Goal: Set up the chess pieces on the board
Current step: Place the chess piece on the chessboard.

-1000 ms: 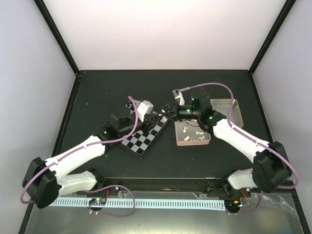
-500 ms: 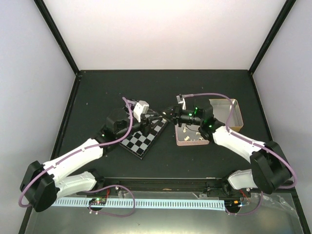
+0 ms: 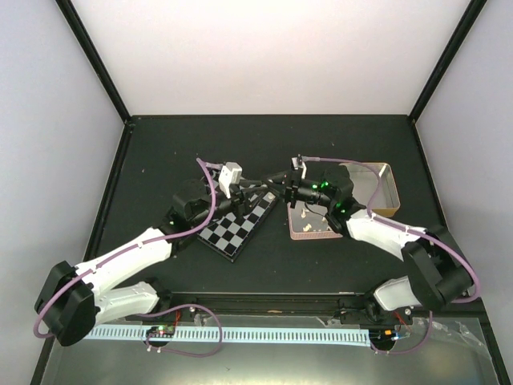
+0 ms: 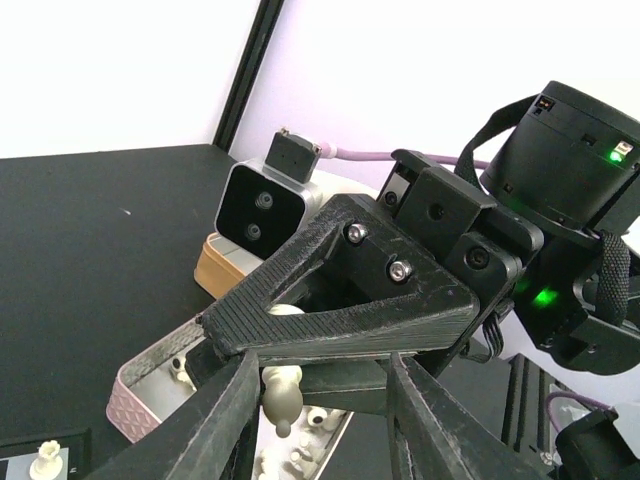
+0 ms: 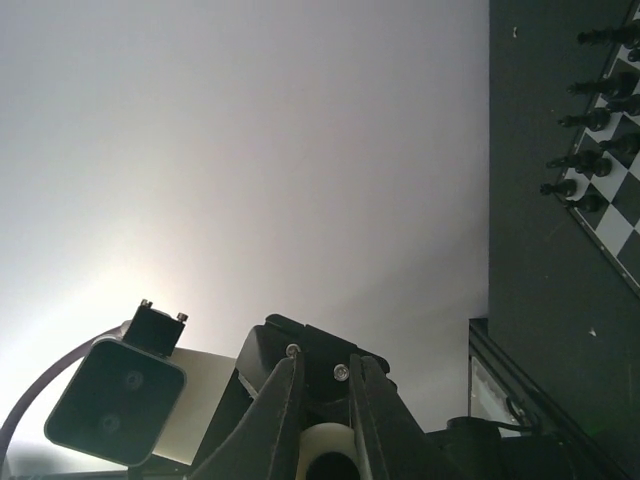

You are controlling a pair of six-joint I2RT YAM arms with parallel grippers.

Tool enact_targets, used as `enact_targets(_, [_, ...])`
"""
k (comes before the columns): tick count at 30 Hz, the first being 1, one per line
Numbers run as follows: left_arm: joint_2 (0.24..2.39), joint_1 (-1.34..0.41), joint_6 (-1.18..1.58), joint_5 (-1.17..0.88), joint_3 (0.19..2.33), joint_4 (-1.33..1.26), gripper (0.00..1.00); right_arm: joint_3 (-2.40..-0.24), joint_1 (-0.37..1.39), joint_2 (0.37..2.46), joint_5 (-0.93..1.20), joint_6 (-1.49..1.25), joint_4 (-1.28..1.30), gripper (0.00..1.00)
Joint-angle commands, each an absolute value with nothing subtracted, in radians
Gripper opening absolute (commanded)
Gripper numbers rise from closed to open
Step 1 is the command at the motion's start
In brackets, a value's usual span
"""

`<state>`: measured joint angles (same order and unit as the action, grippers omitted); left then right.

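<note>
Piece (image 5: 325, 442), cream, sits pinched between the nearly closed fingers of the right gripper (image 5: 327, 368), held in the air near the far right corner of the board (image 3: 239, 228). The left gripper (image 4: 320, 380) meets it nose to nose, its jaws parted to either side of the piece's lower end; we cannot tell whether they touch it. More cream pieces (image 4: 300, 462) lie loose in the pink tin (image 3: 298, 234), just right of the board. On the board we see black pieces (image 5: 590, 95) lined along one edge and a lone cream piece (image 4: 45, 460) near a corner. The gold tin (image 3: 383, 191) stands just beyond the pink one; what it holds we cannot make out.
</note>
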<state>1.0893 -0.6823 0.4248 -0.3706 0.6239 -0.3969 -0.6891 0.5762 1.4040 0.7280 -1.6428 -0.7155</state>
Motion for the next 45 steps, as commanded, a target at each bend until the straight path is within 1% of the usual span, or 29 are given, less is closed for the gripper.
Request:
enact_targets(1, [1.098, -0.678, 0.419, -0.358, 0.629, -0.430, 0.36, -0.674, 0.580, 1.430, 0.754, -1.741, -0.871, 0.05])
enact_targets(3, [1.101, -0.678, 0.412, -0.352, 0.631, -0.432, 0.36, -0.672, 0.580, 1.437, 0.763, -1.755, -0.890, 0.05])
enact_targets(9, [1.124, -0.679, 0.404, -0.381, 0.652, -0.426, 0.16, -0.667, 0.581, 1.431, 0.769, -1.776, -0.901, 0.05])
enact_targets(12, [1.122, -0.680, 0.402, -0.379, 0.643, -0.427, 0.12, -0.670, 0.582, 1.430, 0.766, -1.779, -0.895, 0.06])
enact_targets(16, [1.123, -0.681, 0.394, -0.381, 0.647, -0.420, 0.02, -0.673, 0.581, 1.432, 0.763, -1.778, -0.886, 0.07])
enact_targets(18, [1.121, -0.680, 0.388, -0.373, 0.657, -0.402, 0.01, -0.683, 0.581, 1.425, 0.764, -1.742, -0.851, 0.13])
enact_targets(20, [1.114, -0.679, 0.381, -0.353, 0.672, -0.358, 0.01, -0.708, 0.580, 1.388, 0.749, -1.655, -0.736, 0.29])
enact_targets(23, [1.095, -0.679, 0.367, -0.293, 0.710, -0.224, 0.02, -0.759, 0.576, 1.325, 0.679, -1.444, -0.448, 0.49])
enact_targets(24, [1.089, -0.678, 0.363, -0.267, 0.728, -0.155, 0.01, -0.778, 0.573, 1.308, 0.639, -1.371, -0.353, 0.55])
enact_targets(26, [1.081, -0.679, 0.347, -0.218, 0.762, -0.027, 0.02, -0.806, 0.563, 1.272, 0.534, -1.231, -0.162, 0.63])
enact_targets(28, [1.085, -0.679, 0.329, -0.171, 0.805, 0.120, 0.01, -0.818, 0.545, 1.241, 0.420, -1.124, -0.004, 0.66])
enact_targets(30, [1.105, -0.679, 0.308, -0.148, 0.844, 0.238, 0.02, -0.826, 0.533, 1.211, 0.295, -1.030, 0.109, 0.68])
enact_targets(33, [1.158, -0.680, 0.310, -0.102, 0.913, 0.407, 0.02, -0.833, 0.525, 1.168, 0.112, -0.934, 0.233, 0.68])
enact_targets(37, [1.249, -0.681, 0.311, -0.085, 1.001, 0.556, 0.01, -0.862, 0.525, 1.125, -0.087, -0.837, 0.359, 0.68])
enact_targets(41, [1.407, -0.683, 0.302, -0.103, 1.087, 0.656, 0.02, -0.864, 0.523, 1.095, -0.212, -0.793, 0.416, 0.68])
enact_targets(45, [1.582, -0.683, 0.288, -0.115, 1.196, 0.731, 0.02, -0.858, 0.523, 1.083, -0.252, -0.777, 0.438, 0.68])
